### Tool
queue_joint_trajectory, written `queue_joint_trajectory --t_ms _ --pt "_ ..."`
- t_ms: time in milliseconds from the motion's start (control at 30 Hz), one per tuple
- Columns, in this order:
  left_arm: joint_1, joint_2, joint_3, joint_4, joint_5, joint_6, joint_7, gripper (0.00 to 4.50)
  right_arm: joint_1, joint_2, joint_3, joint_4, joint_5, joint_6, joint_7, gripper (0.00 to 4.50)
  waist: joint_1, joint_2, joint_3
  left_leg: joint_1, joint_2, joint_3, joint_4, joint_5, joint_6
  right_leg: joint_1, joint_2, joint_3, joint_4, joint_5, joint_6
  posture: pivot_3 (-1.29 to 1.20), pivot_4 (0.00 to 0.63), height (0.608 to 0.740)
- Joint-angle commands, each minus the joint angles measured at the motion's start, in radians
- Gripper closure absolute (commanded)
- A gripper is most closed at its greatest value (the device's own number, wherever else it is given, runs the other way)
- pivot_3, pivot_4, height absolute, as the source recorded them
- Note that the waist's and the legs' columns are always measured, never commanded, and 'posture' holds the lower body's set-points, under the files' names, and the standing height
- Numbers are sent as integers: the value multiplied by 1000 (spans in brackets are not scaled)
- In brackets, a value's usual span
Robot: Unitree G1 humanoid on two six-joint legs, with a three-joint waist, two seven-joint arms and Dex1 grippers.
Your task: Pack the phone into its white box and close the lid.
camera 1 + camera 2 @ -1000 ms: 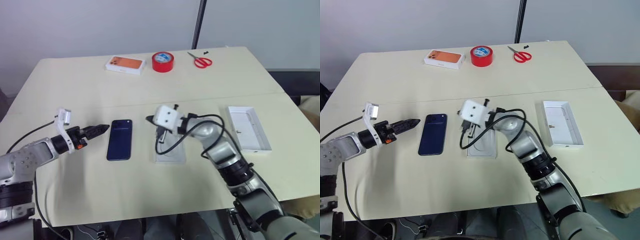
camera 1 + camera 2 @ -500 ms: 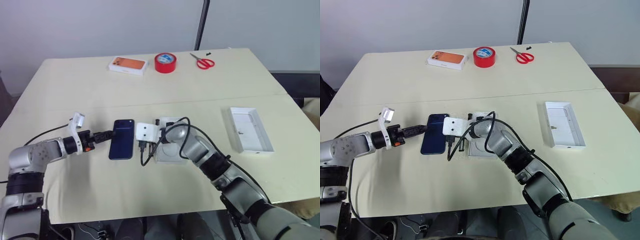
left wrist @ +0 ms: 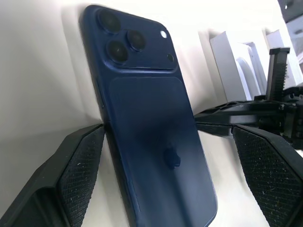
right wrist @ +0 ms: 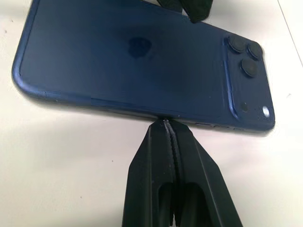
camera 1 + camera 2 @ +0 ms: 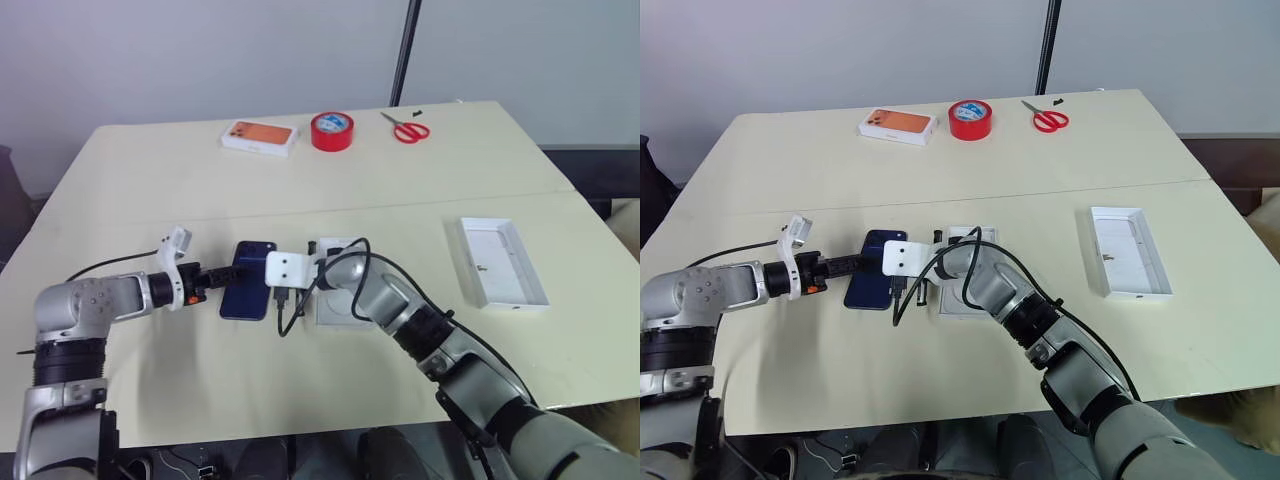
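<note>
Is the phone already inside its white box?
No. The phone lies flat on the table, well to the left of the white box.

Both arms reach low over the bench toward each other. The left gripper (image 3: 170, 142) has its jaws spread wide, one finger (image 3: 78, 175) on each side of the phone (image 3: 151, 142). The right gripper (image 4: 166, 124) has its jaws pressed together, tips against the phone's long edge.
</note>
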Motion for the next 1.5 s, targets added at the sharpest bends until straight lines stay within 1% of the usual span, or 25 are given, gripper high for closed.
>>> queue_joint_trajectory --t_ms 33,100,167,300,400,500,567,600,633,667,700,800,900,1000,1067,1133,1167,1200,1267,1300,1333,1367,1433,1500 --pt "30 -100 -56 17 -55 199 28 0 -9 12 -4 -34 -1 -13 -1 4444 0 0 0 0 0 0 0 0 0 0 0 0 0 0 0 0 150 740" --pt "16 -121 -17 16 -64 231 43 0 -6 8 -7 -40 2 -5 4 4444 -1 0 0 0 -1 -1 0 0 0 2 0 0 0 0 0 0 150 740" --pt "11 -121 1 14 -48 203 58 0 -2 2 -9 -41 1 -8 3 4444 -3 0 0 0 -1 -1 0 0 0 1 0 0 -1 0 0 0 150 740" --pt "-7 -99 37 59 -33 176 60 0 3 -5 -9 -42 1 -12 1 4444 -3 -1 0 0 -1 -1 0 0 0 1 0 0 -1 0 0 0 150 740" --pt "-2 -84 49 72 -36 181 55 825 10 -12 -12 -51 2 -12 2 4500 -8 -1 0 0 -1 -1 0 0 0 1 1 0 -1 0 0 0 150 740" --pt "20 -63 32 61 -40 174 36 2263 23 -27 -18 -72 5 -6 7 4500 -13 -1 0 -1 -1 0 -1 0 0 -1 1 0 -1 0 0 0 150 740" --pt "20 -62 52 78 -45 182 41 3326 37 -41 -21 -97 9 3 13 4500 -15 -2 0 -2 0 0 -2 0 0 -2 1 1 -1 0 0 0 150 740" --pt "18 -62 62 88 -46 186 45 3733 41 -46 -22 -106 10 5 15 4500 -14 -3 0 -2 0 0 -2 0 0 -2 1 1 -1 0 0 0 150 740" --pt "17 -60 74 96 -52 193 47 4313 50 -55 -25 -121 12 9 18 4500 -12 -4 -1 -2 0 0 -1 0 0 -2 1 1 -1 0 0 0 150 740" --pt "18 -55 81 98 -58 204 46 4467 58 -62 -28 -131 12 13 18 4500 -14 -4 -1 -1 0 0 -1 0 -1 -1 1 1 -1 0 0 0 150 740" --pt "22 -47 75 91 -58 206 45 4467 61 -67 -32 -137 13 16 18 4500 -18 -4 -1 -1 0 0 -1 0 -1 -1 2 1 -1 0 0 0 150 740" --pt "14 -58 112 105 -67 225 61 4467 63 -65 -45 -148 22 23 10 4500 -28 -4 -1 -1 0 0 -2 0 -1 -2 2 1 -1 0 0 0 150 740" --pt "-6 -85 186 137 -83 255 84 4467 56 -36 -82 -169 58 44 -11 4500 -33 -4 -1 -2 1 0 -3 0 -1 -2 2 1 -1 0 0 0 150 740" --pt "-13 -106 227 144 -91 266 102 4467 52 -13 -124 -192 99 69 -20 4500 -34 -4 -1 -2 1 0 -3 1 -1 -3 2 1 0 0 0 0 150 740" --pt "-18 -120 259 148 -105 280 107 4467 51 25 -194 -228 187 127 -9 4500 -34 -4 -1 -2 1 0 -3 1 -1 -3 2 1 0 0 0 0 150 740" --pt "-53 -147 358 187 -143 294 123 4467 51 68 -301 -306 351 243 39 4500 -33 -5 -1 -2 2 0 -3 1 -1 -3 2 1 0 0 0 0 150 740" --pt "-68 -157 396 200 -155 300 130 4467 51 75 -329 -332 397 276 54 4500 -31 -5 -1 -3 2 0 -2 1 -1 -4 2 1 0 0 0 0 150 740" --pt "-83 -165 433 218 -170 313 137 4499 52 68 -339 -350 411 284 56 4247 -30 -6 0 -3 2 0 -2 1 -1 -3 2 1 0 0 0 0 150 740" --pt "-86 -195 472 160 -196 319 158 4500 115 -34 -352 -425 441 304 126 3663 -30 -8 0 -3 2 0 -2 1 -1 -3 2 1 0 0 0 0 150 740" --pt "-86 -208 486 130 -207 319 167 4500 146 -73 -366 -473 478 318 167 3491 -18 -9 1 -3 2 0 -2 1 -1 -4 1 1 0 0 0 0 150 740" --pt "-91 -222 508 110 -226 323 178 4500 172 -109 -378 -512 512 325 198 3042 -13 -13 3 -5 1 -1 -2 1 -1 -5 1 1 -1 0 0 0 150 740" --pt "-98 -233 529 93 -244 327 184 4500 192 -151 -369 -532 514 301 221 2612 -10 -15 4 -7 1 0 -2 1 -1 -6 1 1 -2 0 0 0 150 740" --pt "-117 -259 571 70 -260 308 219 4500 224 -236 -333 -530 476 231 246 2612 -10 -15 4 -12 1 0 -1 1 -1 -11 1 1 -2 0 0 0 150 740" --pt "-126 -274 583 53 -261 285 247 4500 237 -279 -324 -509 458 199 241 2612 -13 -16 4 -16 1 1 0 1 -2 -15 2 1 0 0 0 0 150 740"
